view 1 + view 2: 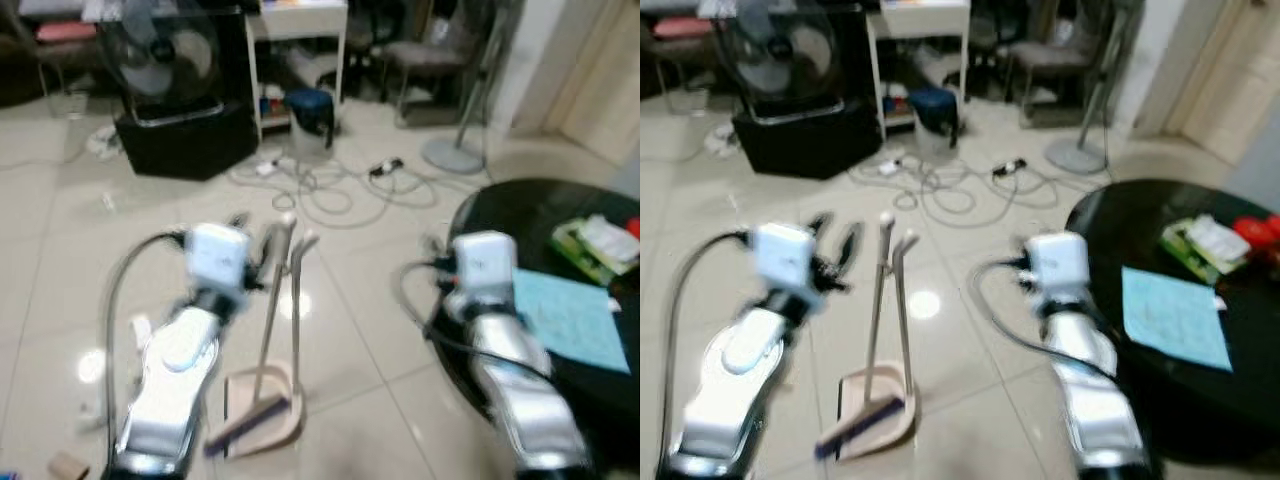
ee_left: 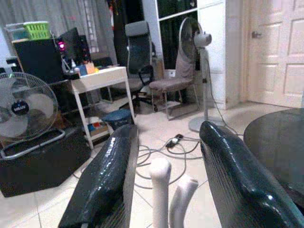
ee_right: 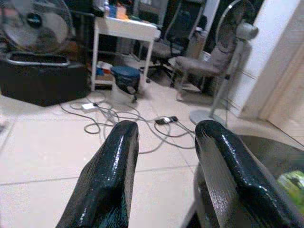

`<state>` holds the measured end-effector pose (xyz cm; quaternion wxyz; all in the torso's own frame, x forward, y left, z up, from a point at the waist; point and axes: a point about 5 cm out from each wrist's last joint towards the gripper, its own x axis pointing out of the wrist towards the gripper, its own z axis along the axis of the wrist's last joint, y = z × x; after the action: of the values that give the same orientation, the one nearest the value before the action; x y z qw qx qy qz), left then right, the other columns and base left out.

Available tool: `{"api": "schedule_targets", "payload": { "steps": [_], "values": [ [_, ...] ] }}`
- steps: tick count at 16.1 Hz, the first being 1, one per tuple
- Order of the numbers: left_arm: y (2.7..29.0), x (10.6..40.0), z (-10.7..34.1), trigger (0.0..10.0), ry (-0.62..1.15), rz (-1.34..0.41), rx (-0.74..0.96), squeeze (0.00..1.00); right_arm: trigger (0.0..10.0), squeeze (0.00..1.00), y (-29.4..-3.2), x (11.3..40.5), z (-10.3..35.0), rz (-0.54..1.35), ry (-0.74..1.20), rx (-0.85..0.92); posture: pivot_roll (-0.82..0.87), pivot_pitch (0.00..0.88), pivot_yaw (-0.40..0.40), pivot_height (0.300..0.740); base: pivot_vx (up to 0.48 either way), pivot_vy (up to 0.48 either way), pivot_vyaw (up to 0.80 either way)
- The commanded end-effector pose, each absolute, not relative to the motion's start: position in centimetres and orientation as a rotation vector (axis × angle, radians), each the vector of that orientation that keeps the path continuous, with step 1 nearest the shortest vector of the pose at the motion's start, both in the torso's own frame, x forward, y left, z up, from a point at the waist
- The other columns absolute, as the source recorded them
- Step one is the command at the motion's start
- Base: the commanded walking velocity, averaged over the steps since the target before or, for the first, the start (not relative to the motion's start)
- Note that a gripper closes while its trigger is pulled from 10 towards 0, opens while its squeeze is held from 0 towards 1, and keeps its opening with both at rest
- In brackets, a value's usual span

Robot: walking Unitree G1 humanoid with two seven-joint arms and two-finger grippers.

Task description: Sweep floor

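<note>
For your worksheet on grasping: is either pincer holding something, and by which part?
Nothing is held. The open left pincer is just short of the broom and dustpan handle tops; the right pincer is open.

The glossy cream tile floor (image 1: 60, 220) carries a beige dustpan (image 1: 262, 405) with a purple-bristled broom (image 1: 245, 420) at lower centre, their 2 pale handles standing upright side by side. Tangled white cables (image 1: 330, 190) and a power strip (image 1: 386, 167) lie at upper centre, beside a black box (image 1: 185, 140) bearing a fan. At right, a round black table (image 1: 500, 215) holds a light-blue sheet (image 1: 570, 318) and a green packet (image 1: 590, 245).
</note>
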<state>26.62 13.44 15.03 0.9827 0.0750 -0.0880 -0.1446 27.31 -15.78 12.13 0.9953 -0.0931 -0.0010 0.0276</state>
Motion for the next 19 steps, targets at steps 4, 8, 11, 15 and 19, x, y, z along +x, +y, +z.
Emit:
{"api": "schedule_targets", "payload": {
  "steps": [4, 8, 11, 15, 19],
  "values": [
    [14.7, 26.3, 14.8, 10.0, -0.154, -0.259, 0.17, 0.0, 10.0, 0.0, -14.4, 27.3, 12.4, 0.124, -0.013, -0.182, -0.04, 0.039, -0.031, 0.74, 0.301, 0.0, 0.0],
    [15.2, 26.4, 14.9, 10.0, -0.157, -0.221, 0.135, 0.0, 10.0, 0.0, -14.4, 27.3, 12.4, 0.128, -0.015, -0.189, -0.04, 0.044, -0.026, 0.74, 0.0, 0.0, 0.0],
    [15.3, 26.7, 15.0, 10.0, -0.172, -0.234, 0.058, 1.0, 10.0, 0.0, -14.4, 27.2, 12.3, 0.134, -0.011, -0.193, -0.04, 0.045, -0.018, 0.74, 0.0, 0.0, 0.0],
    [13.6, 27.2, 13.6, 10.0, -0.105, -0.494, 0.042, 1.0, 10.0, 0.0, -13.6, 26.5, 10.8, 0.361, 0.091, -0.176, -0.05, 0.05, -0.003, 0.74, 0.0, 0.0, 0.0],
    [12.9, 28.7, 11.7, 10.0, -0.037, -0.561, 0.08, 1.0, 10.0, 0.0, -12.6, 26.3, 10.3, 0.502, 0.117, -0.226, -0.06, 0.062, 0.024, 0.74, 0.0, 0.0, 0.0]
  ]
}}
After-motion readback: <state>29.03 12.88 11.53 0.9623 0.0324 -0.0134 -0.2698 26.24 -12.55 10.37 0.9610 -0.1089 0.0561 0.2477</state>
